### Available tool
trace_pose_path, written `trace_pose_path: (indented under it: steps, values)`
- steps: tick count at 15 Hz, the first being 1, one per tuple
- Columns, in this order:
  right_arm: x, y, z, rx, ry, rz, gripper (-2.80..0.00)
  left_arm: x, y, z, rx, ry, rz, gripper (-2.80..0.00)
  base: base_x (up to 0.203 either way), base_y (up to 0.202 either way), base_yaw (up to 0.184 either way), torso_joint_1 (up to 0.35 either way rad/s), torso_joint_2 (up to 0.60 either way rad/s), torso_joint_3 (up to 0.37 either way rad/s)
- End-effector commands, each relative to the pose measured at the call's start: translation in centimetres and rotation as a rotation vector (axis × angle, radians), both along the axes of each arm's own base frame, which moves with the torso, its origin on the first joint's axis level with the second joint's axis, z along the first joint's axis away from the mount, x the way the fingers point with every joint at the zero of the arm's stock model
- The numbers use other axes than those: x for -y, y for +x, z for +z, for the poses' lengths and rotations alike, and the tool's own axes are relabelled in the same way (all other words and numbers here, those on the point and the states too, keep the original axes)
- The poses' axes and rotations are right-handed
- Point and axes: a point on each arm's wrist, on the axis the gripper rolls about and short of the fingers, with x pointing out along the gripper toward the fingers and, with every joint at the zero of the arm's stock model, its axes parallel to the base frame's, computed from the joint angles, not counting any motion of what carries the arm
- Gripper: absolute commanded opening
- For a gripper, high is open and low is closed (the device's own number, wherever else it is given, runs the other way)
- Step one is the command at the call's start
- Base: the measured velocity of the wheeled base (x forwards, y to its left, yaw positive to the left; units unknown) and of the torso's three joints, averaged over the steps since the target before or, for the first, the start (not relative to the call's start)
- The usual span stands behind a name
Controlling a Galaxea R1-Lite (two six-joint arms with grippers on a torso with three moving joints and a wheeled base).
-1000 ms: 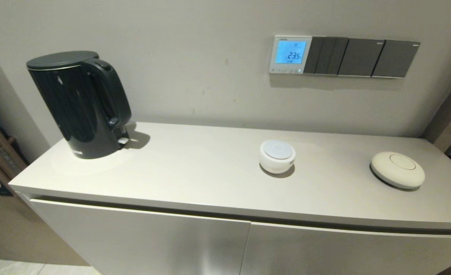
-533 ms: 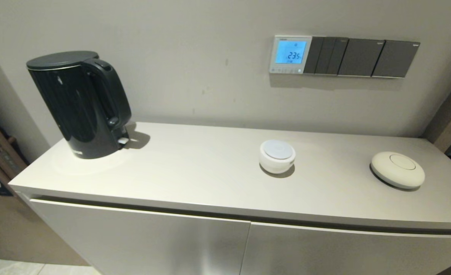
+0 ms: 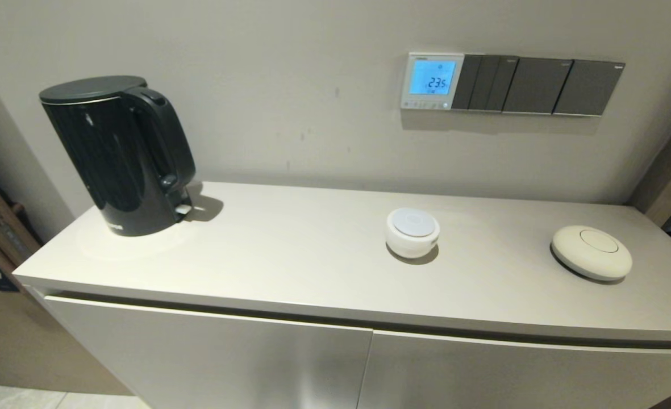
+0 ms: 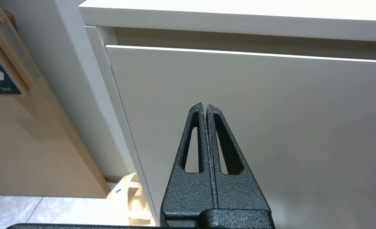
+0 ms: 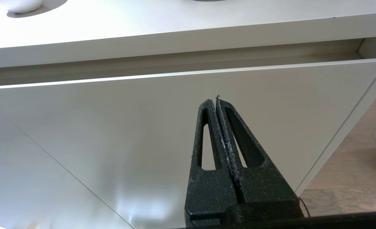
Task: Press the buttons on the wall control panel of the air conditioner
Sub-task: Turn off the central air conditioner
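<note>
Wall control panel [image 3: 432, 81], buttons [image 3: 424, 104] barely resolved, at 1 o'clock above the desk [image 3: 290, 267]; left gripper [image 4: 205, 106] and right gripper [image 5: 217, 100], fingers pressed together, face cabinet doors below.

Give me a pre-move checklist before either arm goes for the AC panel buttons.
1. Panel in head view, screen lit: ok.
2. Buttons visible along the panel's bottom edge: ok; single buttons too small to tell apart.
3. Left gripper shut, low before the cabinet door: ok.
4. Right gripper shut, also below the countertop: ok.
5. Wall under the panel free; kettle far left, two round devices on the countertop beneath: ok.
</note>
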Motion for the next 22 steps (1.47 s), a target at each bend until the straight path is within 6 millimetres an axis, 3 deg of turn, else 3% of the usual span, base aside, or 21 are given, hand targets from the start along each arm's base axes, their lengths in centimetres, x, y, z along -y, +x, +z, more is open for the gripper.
trace_pose_path:
  steps: [1,22]
  values:
    - [0.00,0.04,-0.08,-0.005,0.000,0.000,-2.80,0.00,0.00,0.00,0.000,0.000,0.001,-2.80,0.000,0.000,0.000,0.000,0.00,0.000]
    - [0.00,0.04,-0.08,-0.005,0.000,0.000,-2.80,0.00,0.00,0.00,0.000,0.000,0.001,-2.80,0.000,0.000,0.000,0.000,0.00,0.000]
